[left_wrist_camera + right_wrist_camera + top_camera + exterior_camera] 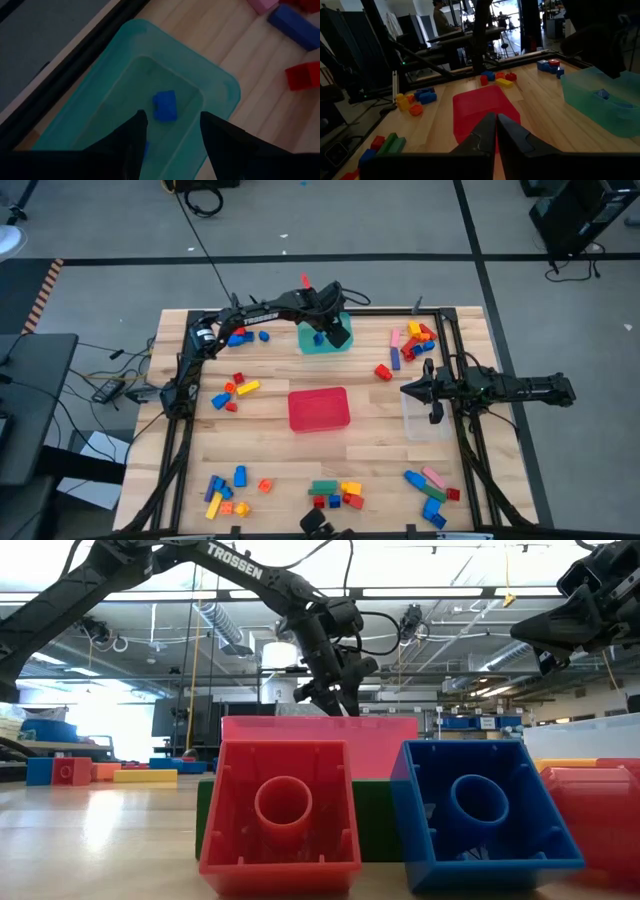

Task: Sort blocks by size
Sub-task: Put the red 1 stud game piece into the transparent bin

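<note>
Three tubs sit on the pale wood-plank surface [270, 450]: a translucent teal tub [325, 340] at the far edge, a rounded rectangular red tub [319, 409] in the middle, and a clear tub [425, 420] to the right. We see the left end effector [170, 125] poised over the teal tub, its two dark tapered fingers [220, 137] parted partway with nothing between them. Below it, one small blue brick [165, 105] lies on the tub's smooth floor, and a second bit of blue peeks out beside a finger.

We find the right end effector [496, 125] above the clear tub, fingers pressed together and empty.

Most of the blocks [330, 494] lie scattered in loose clusters around the surface: one near the front middle, others at the front left and front right corners, far right corner, and left side. They are glossy, hard-edged plastic in red, blue, yellow, orange, green and pink, from stubby cubes to longer bars. From the low camera, a red brick [281, 815] and a blue brick [484, 815] show hollow undersides with round tubes.
</note>
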Robot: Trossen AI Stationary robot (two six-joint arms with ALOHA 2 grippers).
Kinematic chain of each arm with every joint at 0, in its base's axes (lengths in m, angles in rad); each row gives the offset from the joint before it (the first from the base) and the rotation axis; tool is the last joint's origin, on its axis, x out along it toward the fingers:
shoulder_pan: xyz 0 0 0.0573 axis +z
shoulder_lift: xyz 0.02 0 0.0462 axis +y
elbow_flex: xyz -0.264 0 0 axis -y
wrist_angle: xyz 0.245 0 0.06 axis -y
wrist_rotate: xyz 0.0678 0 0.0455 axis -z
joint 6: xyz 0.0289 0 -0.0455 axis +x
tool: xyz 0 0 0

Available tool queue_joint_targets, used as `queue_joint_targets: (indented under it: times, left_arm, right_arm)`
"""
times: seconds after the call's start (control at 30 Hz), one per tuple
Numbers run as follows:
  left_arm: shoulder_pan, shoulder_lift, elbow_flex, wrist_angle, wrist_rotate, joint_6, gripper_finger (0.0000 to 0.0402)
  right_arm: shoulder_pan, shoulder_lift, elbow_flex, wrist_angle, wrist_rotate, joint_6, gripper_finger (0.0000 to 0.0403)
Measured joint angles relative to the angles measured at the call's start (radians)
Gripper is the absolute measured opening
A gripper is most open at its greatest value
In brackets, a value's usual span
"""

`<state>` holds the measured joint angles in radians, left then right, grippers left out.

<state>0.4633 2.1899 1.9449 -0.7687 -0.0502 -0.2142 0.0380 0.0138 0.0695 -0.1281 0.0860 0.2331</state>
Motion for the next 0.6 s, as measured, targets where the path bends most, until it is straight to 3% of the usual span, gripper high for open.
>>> queue_joint_targets:
  times: [0.3,0.47,0.6]
  left_arm:
    - [-0.021,-0.032,0.026,-0.047,-0.013,0.057,0.0193]
    - [-0.065,-0.045,0.027,-0.054,-0.119,0.108,0.0193]
    - [-0.088,-0.068,-0.001,-0.038,-0.137,0.154,0.0193]
  right_arm:
    - [0.0,0.0,0.0,0.008,0.028,0.0,0.003]
    - [0.0,0.0,0.0,0.023,0.053,0.0,0.0027]
    - [-0.001,0.003,0.0,0.041,0.126,-0.035,0.0029]
